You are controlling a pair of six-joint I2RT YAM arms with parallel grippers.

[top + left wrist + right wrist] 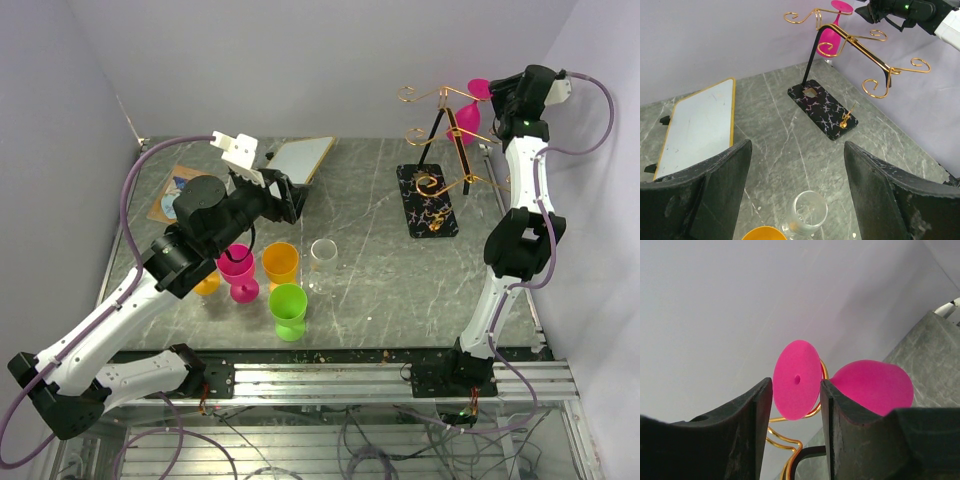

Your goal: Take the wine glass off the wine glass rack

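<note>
The left claw (797,147) hangs wide open and empty over the near-left table (370,290), above coloured cups (280,262) and a clear glass (807,212). Farther right the rack (860,51) stands on its black veined base (822,102). At its far end the pink glass (830,36) hangs upside down, foot (795,372) up and bowl (872,387) below, its stem seemingly caught between the gold wires. The right claw (796,385) sits just beside it at foot height, jaws part open and holding nothing, the foot framed in the gap between them.

The glass looks like light, stiff plastic, smooth enough to slip and unlikely to shatter. The wire rack looks springy and light enough to be dragged along. The stem just under the foot seems the surest place to pinch, with the foot as a stop, before a slide out toward the wires' open end.

The table is a hard, grey, marble-patterned sheet. Plain pale walls (300,60) close in behind and on the right, leaving the right arm little room.
</note>
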